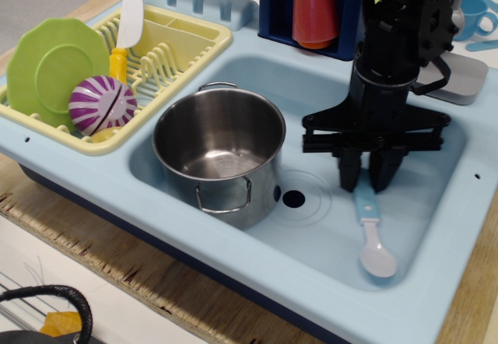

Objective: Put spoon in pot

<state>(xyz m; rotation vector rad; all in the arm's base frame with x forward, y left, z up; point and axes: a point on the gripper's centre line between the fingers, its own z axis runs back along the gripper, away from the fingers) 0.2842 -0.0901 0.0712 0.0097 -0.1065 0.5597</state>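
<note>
Leftmost, a yellow dish rack (pixel 179 36) holds a green plate (pixel 47 68), a purple striped ball (pixel 103 104) and a yellow-handled knife (pixel 127 25); none of it is task-relevant. Centre-left, in the light blue sink (pixel 257 71), the pot (pixel 220 153) stands upright, its interior bare, no spoon in it. Right of the drain hole (pixel 293 199), the gripper (pixel 370 177) has its jaws drawn together on the top of the spoon's handle. The spoon (pixel 370 235) slants down toward the camera, white bowl low near the sink floor; whether it touches, cannot tell. Judgement: grasp looks made, roughly a third done. Remaining: lift clear, carry left over the pot rim, release inside.
</note>
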